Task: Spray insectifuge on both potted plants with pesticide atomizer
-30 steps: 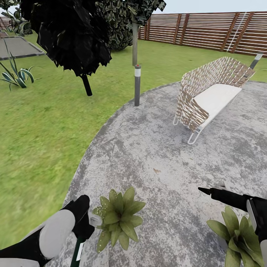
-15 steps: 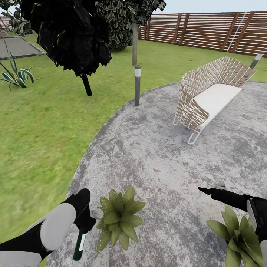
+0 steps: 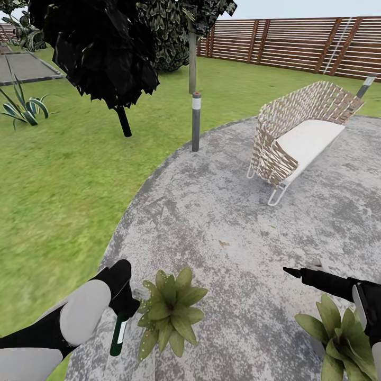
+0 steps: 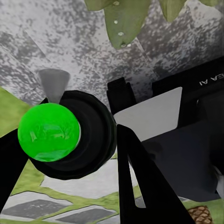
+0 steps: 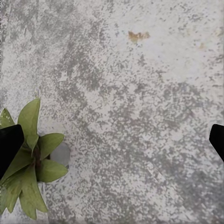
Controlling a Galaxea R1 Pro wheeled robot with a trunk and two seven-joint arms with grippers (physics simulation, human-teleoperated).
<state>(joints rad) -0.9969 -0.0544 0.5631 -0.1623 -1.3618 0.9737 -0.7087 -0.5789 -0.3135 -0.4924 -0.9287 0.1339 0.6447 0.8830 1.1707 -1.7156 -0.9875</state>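
Observation:
The pesticide atomizer (image 3: 119, 333) has a green-and-white body hanging below my left gripper (image 3: 126, 306), which is shut on it. Its pale nozzle head (image 3: 138, 290) points at the left potted plant (image 3: 169, 312), whose leaves carry white droplets. In the left wrist view the atomizer's green top (image 4: 49, 132) sits between my black fingers (image 4: 137, 182), with the grey nozzle (image 4: 53, 84) beyond and wet leaves (image 4: 123, 18) further on. The second potted plant (image 3: 344, 338) stands at the bottom right, just below my right arm. My right gripper (image 5: 112, 140) is open and empty over the pavement beside a plant (image 5: 32, 168).
Round grey pavement (image 3: 233, 211) borders grass (image 3: 53, 185) on the left. A wicker bench (image 3: 301, 140) stands at the back right, a lamp post (image 3: 196, 121) and a dark tree (image 3: 106, 53) behind. A spiky plant (image 3: 21, 108) and a wooden fence (image 3: 296, 42) lie further off.
My left gripper has shifted slightly right and forward with the atomizer, closer to the left plant. The right arm has not moved.

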